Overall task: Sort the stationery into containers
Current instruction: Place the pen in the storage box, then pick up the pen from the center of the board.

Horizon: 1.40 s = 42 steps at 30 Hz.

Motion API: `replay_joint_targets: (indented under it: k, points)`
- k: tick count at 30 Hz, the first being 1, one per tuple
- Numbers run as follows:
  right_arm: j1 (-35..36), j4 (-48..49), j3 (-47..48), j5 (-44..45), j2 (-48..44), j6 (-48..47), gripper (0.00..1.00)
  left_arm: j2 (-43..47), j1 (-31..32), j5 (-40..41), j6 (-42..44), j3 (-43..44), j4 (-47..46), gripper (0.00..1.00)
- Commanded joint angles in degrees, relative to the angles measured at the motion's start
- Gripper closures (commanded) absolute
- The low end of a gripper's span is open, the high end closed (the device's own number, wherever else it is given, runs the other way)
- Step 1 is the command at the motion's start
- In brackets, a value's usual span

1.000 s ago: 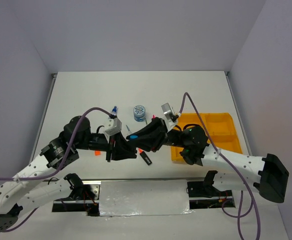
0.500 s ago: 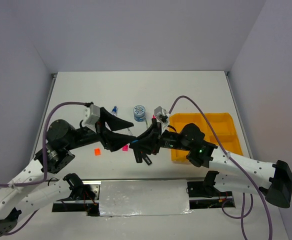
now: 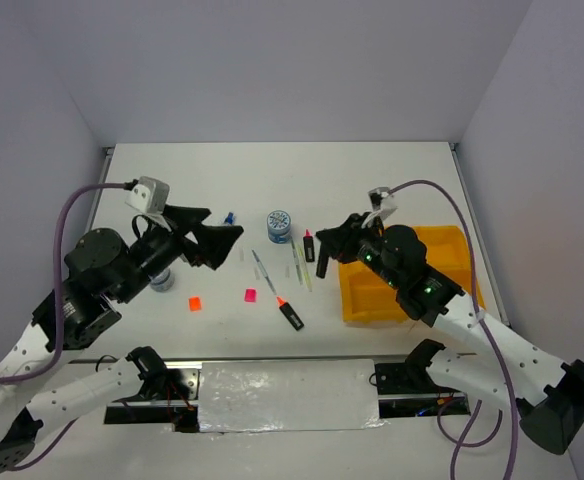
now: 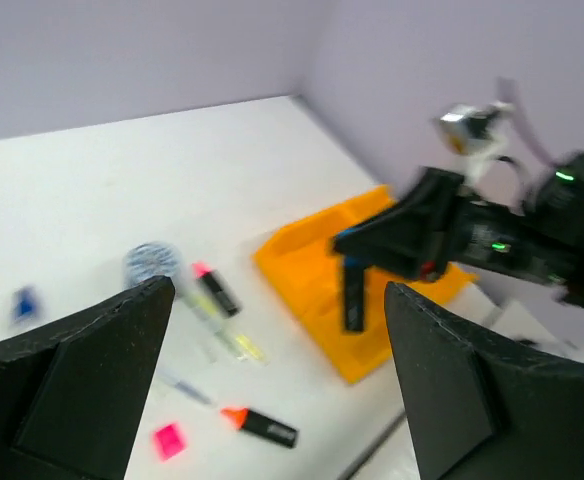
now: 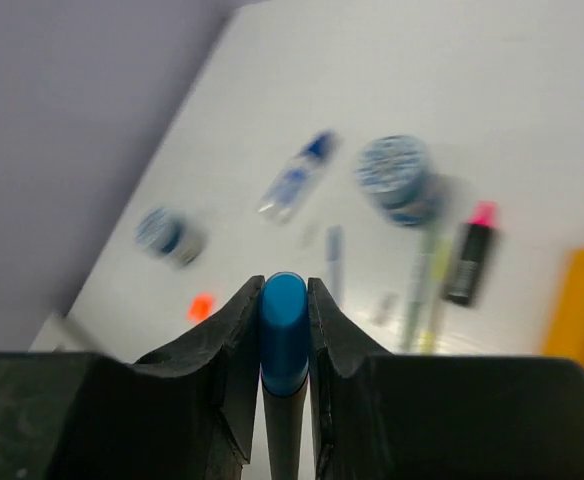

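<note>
Highlighter [image 3: 287, 311]: three; pot [image 3: 279, 226]: two; bottle [image 3: 229, 218]: one; cube [image 3: 194, 302]: two; tray [image 3: 450, 248]: one; pen [image 3: 262, 268]: count unclear.

A second ago both arms were bunched together at the centre of the overhead view, their tips almost touching above the scattered items. They have since parted. The left gripper [image 4: 277, 288] has drawn back to the left-middle of the frame, and its jaws, nearly closed before, now gape wide with nothing between them. The right gripper [image 3: 324, 250] has swung away to the right, carrying the blue-capped highlighter [image 5: 284, 320] from the centre to just left of the orange tray [image 3: 357, 312]. The thin pens [image 3: 262, 270] and the pink-capped highlighter [image 3: 309, 243], which the arms covered, now show.
</note>
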State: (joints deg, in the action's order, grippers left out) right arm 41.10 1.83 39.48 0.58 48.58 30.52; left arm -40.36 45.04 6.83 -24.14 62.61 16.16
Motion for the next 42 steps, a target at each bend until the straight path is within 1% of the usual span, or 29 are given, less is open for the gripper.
replay_joint_targets:
  k: [1, 4, 6, 8, 10, 13, 15, 18, 21, 24, 25, 27, 28, 30, 33, 35, 37, 38, 39, 40, 41, 42]
  points:
    - [-5.8, -12.0, 1.8, 21.8, -0.9, 5.9, 1.00, -2.5, -0.2, 18.2, -2.3, 5.8, 17.8, 0.01]
    - [-13.3, -13.8, 0.0, 29.7, 0.2, 11.2, 1.00, -3.2, -0.2, 17.3, -0.5, 4.4, 20.9, 0.01]
    - [-15.6, -14.3, -0.4, 33.8, 1.1, 15.5, 1.00, -2.4, -0.2, 16.3, 0.3, 1.0, 21.3, 0.01]
    - [-18.6, -12.6, -0.8, 35.5, 2.3, 17.5, 1.00, -1.0, -0.1, 14.7, 2.1, -3.0, 20.8, 0.01]
    - [-20.9, -10.2, -0.9, 35.1, 3.9, 17.2, 1.00, 0.8, -0.1, 13.4, 3.7, -7.2, 18.7, 0.01]
    - [-21.8, -11.0, 1.3, 36.1, 9.3, 17.8, 1.00, 3.1, -0.2, 11.2, 3.9, -11.4, 16.0, 0.01]
    - [-22.1, -11.6, 1.9, 36.9, 12.8, 18.6, 1.00, 3.1, -0.3, 11.0, 3.5, -12.2, 16.1, 0.01]
    - [-22.6, -9.8, 0.2, 36.5, 14.2, 20.2, 0.94, 3.3, -0.3, 13.0, 2.7, -12.2, 16.8, 0.01]
    - [-22.6, -8.6, -1.8, 35.7, 14.3, 21.9, 0.90, 3.2, -0.3, 14.0, 2.2, -12.2, 17.2, 0.01]
    - [-22.5, -7.5, -2.5, 35.6, 14.7, 21.6, 0.68, 2.4, -0.3, 15.1, 1.6, -12.2, 18.0, 0.01]
    - [-22.5, -7.5, -2.5, 35.5, 15.1, 21.2, 0.52, 2.0, -0.3, 15.4, 1.6, -12.0, 18.2, 0.01]
    - [-22.5, -7.4, -2.2, 34.7, 15.1, 20.7, 0.42, 1.6, -0.3, 15.6, 1.4, -11.9, 18.4, 0.01]
    - [-22.5, -7.8, -2.0, 34.6, 15.0, 20.5, 0.34, 1.5, -0.3, 15.9, 1.4, -11.8, 18.5, 0.01]
    - [-22.6, -8.1, -1.6, 34.5, 14.3, 20.2, 0.27, 1.3, -0.3, 16.4, 1.1, -11.8, 18.7, 0.01]
    - [-22.6, -8.5, -0.8, 33.4, 12.6, 18.4, 0.22, 1.5, -0.3, 17.3, 0.6, -11.8, 19.0, 0.01]
    - [-22.4, -8.2, 0.0, 31.5, 10.2, 16.8, 0.22, 1.5, -0.3, 19.9, -0.1, -11.7, 19.4, 0.01]
    - [-21.2, -7.1, 0.5, 28.3, 8.4, 13.2, 0.22, 0.9, -0.3, 22.2, -2.1, -11.4, 20.9, 0.01]
    - [-18.7, -7.2, 1.5, 28.1, 7.6, 12.0, 0.22, 0.5, -0.3, 24.6, -2.7, -11.1, 21.4, 0.01]
    - [-17.0, -6.9, 2.3, 27.8, 6.6, 8.5, 0.22, -0.3, -0.4, 25.6, -4.0, -10.8, 22.1, 0.01]
    - [-15.3, -8.0, 3.3, 27.9, 6.8, 7.0, 0.22, -0.9, -0.4, 26.4, -4.5, -10.5, 22.5, 0.01]
    - [-11.6, -9.6, 6.4, 28.1, 7.4, 5.8, 0.22, -2.1, -0.6, 26.8, -5.1, -10.3, 23.4, 0.01]
    - [-9.6, -11.2, 8.1, 28.5, 8.5, 3.3, 0.22, -2.6, -0.6, 26.7, -5.2, -10.1, 23.6, 0.01]
